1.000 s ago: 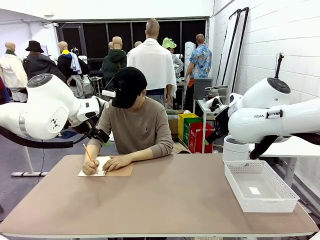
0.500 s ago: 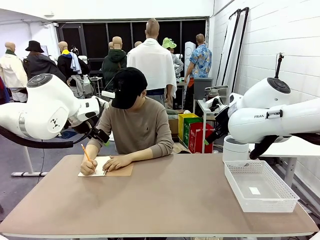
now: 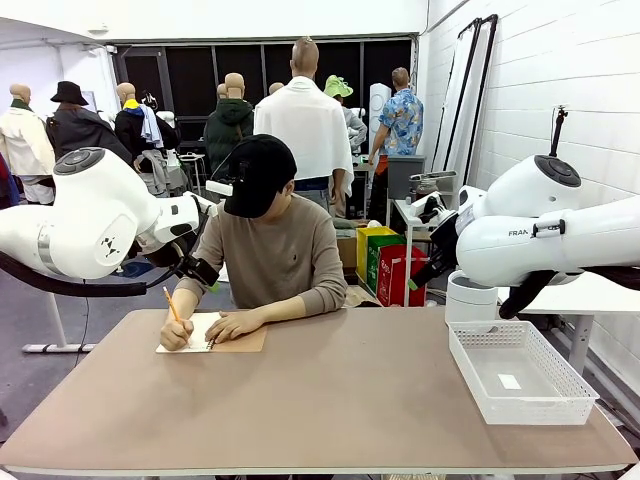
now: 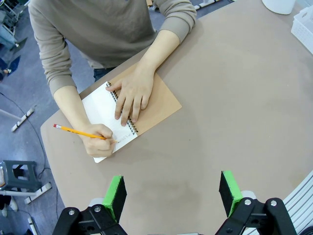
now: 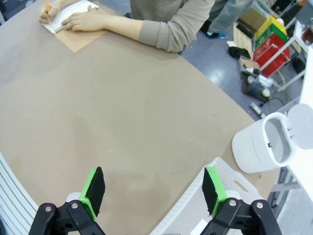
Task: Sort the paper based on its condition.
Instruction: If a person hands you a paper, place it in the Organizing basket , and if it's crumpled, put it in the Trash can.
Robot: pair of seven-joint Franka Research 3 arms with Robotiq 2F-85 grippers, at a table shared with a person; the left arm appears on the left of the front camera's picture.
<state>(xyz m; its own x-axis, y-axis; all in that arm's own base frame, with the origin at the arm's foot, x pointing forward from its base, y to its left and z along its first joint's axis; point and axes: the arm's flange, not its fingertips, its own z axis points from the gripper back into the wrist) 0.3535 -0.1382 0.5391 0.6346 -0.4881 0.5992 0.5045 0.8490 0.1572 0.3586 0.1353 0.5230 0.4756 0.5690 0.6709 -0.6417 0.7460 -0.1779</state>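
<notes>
Brown tabletop (image 3: 350, 400) runs across to a person (image 3: 270, 250) seated at twelve o'clock, bent over a spiral notebook (image 4: 156, 105) lying at about ten o'clock. The only paper on show is its white page (image 4: 100, 110), folded open on the brown cover. One hand (image 4: 100, 144) works a yellow pencil (image 4: 78, 132) near the page's lower edge and the other hand (image 4: 132, 93) presses flat across the wire spine.

A white mesh basket (image 3: 530, 412) sits at four o'clock, and a white lidded bin (image 5: 261, 147) stands just inside the table edge at two o'clock.

From where I stand, the step looks like waiting. The page is bound and under both hands, so the sensible course is to hang back until a sheet comes free and the hands lift away. A thin sheet lying flat gives little to pinch, so I would go for a corner or an overhanging edge. I would also look at its condition before choosing where it goes.

Both arms are folded up high at nine and three o'clock, wrists tipped down at the table. The left gripper (image 4: 171, 186) hangs over bare table on the near side of the notebook, well above it, green pads spread wide with nothing between. The right gripper (image 5: 152, 183) hovers over the basket's corner at four o'clock, equally wide and empty.
</notes>
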